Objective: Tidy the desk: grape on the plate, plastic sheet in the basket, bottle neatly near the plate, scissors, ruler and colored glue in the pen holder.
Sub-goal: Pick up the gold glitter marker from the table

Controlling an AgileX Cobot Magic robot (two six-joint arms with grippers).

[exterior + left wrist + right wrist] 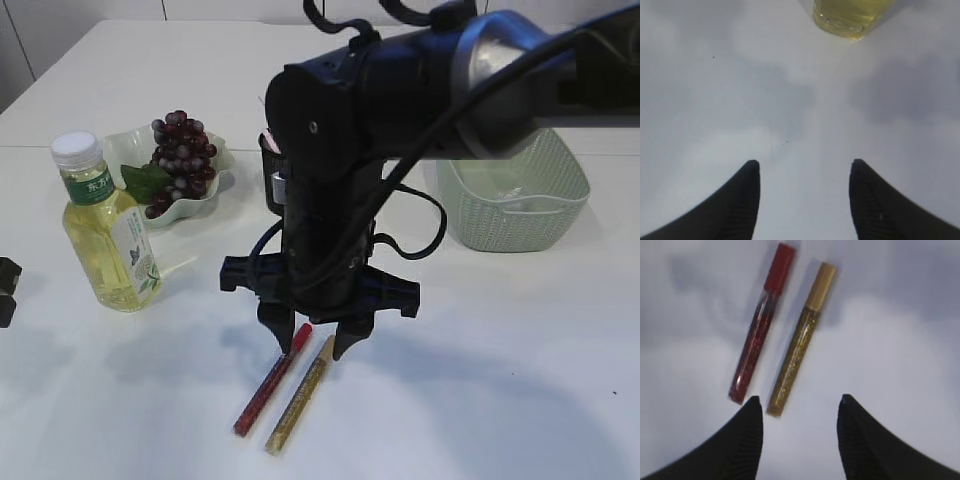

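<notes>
Nearest the front edge of the counter (520, 400), two glitter glue tubes are seen lying side by side, slanted and almost parallel: the red glue tube (271, 381), with a solid red cap and dark red sparkle inside a clear barrel, and just beside it the gold glue tube (299, 396), with a tan cap and gold sparkle. Directly above their capped ends the right claw (315, 340) is held pointing down, its jaws parted about halfway and nothing gripped. In the left wrist view the left claw (805, 200) is likewise shown half open and empty over bare counter. Toward the left edge, a bottle (105, 225) of yellow liquid with a white cap is stood upright. Behind it, dark purple grapes (180, 160) are resting on a pale green plate (125, 150). Toward the right edge, a green woven basket (515, 195) is set. A dark pen holder (270, 160) is partly hidden behind the arm.
</notes>
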